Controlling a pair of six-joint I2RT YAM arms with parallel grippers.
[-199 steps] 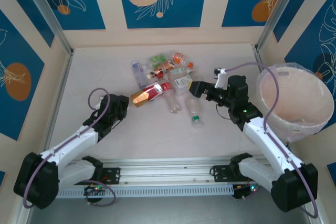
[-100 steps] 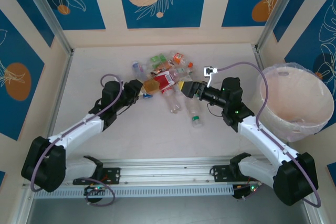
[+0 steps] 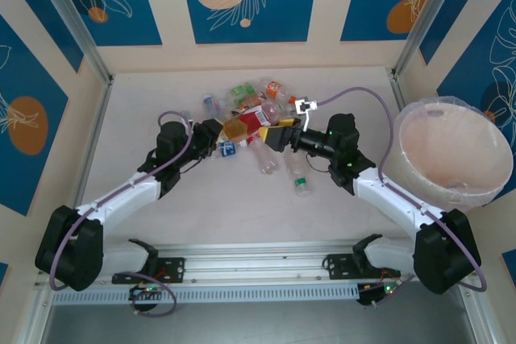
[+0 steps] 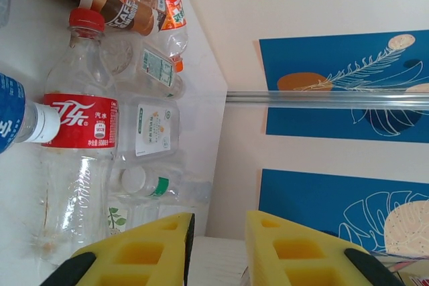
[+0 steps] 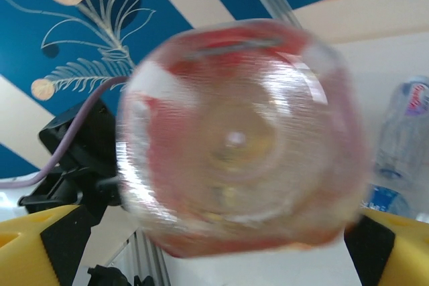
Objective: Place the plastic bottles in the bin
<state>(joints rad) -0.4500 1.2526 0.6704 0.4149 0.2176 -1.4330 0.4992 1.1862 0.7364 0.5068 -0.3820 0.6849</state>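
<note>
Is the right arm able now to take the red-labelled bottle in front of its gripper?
Likely yes: the right gripper is open, the base of the red-labelled bottle sits between its fingers, nothing blocks it.

Reaching forward and inward with both arms, elbows kept low. Holding the left gripper [image 3: 218, 139] near level, yellow fingers [image 4: 295, 252] pinched to a slim gap with a bottle between, wrist and forearm trailing straight behind it. Pointing the right gripper [image 3: 274, 135] at the left one, just in front of it, jaws spread wide, forearm sloping back behind
</note>
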